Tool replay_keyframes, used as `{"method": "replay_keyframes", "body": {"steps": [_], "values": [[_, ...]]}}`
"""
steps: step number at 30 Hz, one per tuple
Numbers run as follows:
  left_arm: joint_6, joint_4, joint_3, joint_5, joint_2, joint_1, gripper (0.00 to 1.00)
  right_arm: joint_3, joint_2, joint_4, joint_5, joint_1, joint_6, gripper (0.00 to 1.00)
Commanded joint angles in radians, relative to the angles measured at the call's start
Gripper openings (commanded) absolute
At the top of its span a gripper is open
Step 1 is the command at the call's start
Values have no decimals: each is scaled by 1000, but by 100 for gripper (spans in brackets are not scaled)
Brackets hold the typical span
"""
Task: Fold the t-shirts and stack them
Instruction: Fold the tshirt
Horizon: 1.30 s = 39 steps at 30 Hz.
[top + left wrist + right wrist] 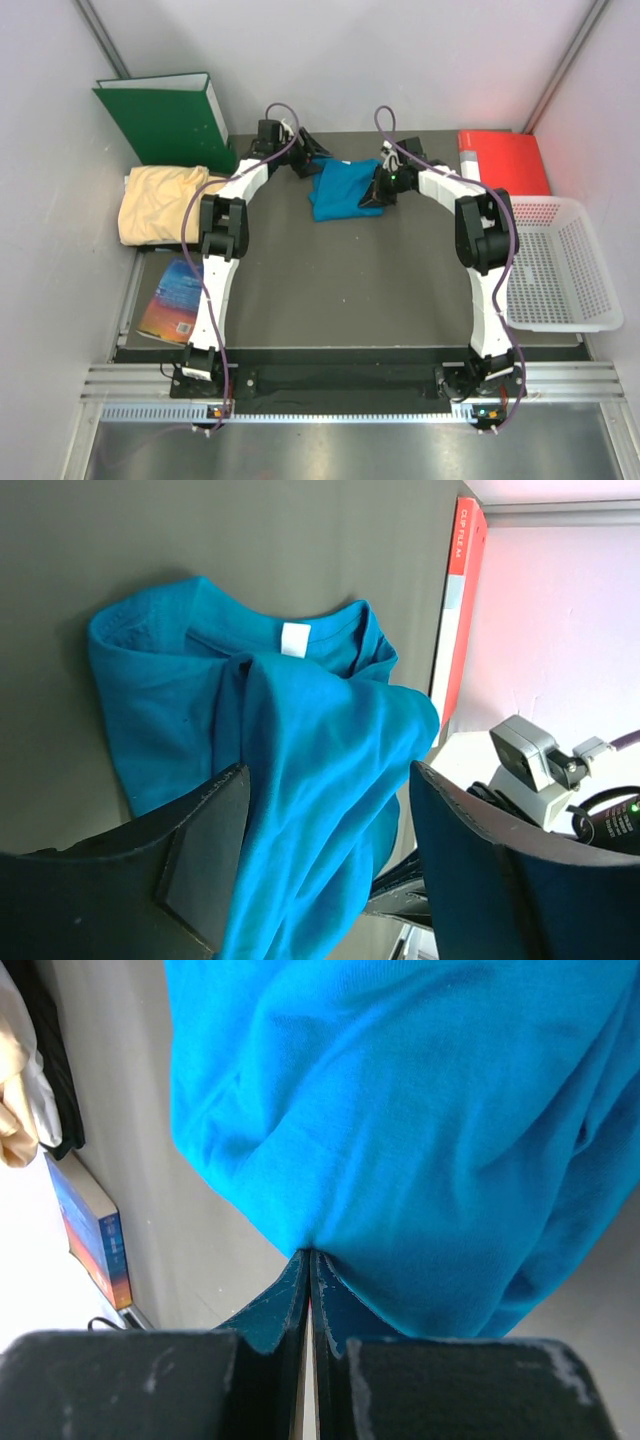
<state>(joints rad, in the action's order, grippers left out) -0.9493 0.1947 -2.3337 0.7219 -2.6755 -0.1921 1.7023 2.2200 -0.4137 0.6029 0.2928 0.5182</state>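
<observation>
The teal-blue t-shirt (340, 190) lies bunched at the back middle of the grey table. In the left wrist view it (290, 740) shows its white neck label (296, 639). My left gripper (305, 160) is open at its left edge, and a fold of the shirt hangs between the spread fingers (205, 865). My right gripper (375, 192) is shut on the shirt's right edge, the cloth (400, 1120) pinched at the fingertips (310, 1260). The pale yellow-orange t-shirt (160, 203) lies folded at the left side.
A green binder (170, 115) stands at the back left. A red folder (505, 160) lies at the back right, next to a white basket (560, 265). A book (175, 295) lies at the left edge in front of the yellow shirt.
</observation>
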Motion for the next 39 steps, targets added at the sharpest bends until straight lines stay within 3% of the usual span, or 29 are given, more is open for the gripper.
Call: {"method": "replay_keyframes", "body": {"steps": [1, 22, 26, 27, 39], "values": [[8, -35, -10, 24, 43, 17, 68, 39, 10, 15, 1, 23, 8, 0], [-40, -84, -19, 65, -41, -12, 56, 43, 13, 4, 1, 28, 2, 0], [-45, -93, -19, 67, -44, -12, 27, 42, 13, 3, 1, 26, 3, 0], [-46, -95, -22, 67, -40, -12, 3, 42, 13, 3, 1, 29, 0, 0], [-62, -170, 34, 34, 29, 33, 0, 19, 3, 7, 3, 28, -4, 0]]}}
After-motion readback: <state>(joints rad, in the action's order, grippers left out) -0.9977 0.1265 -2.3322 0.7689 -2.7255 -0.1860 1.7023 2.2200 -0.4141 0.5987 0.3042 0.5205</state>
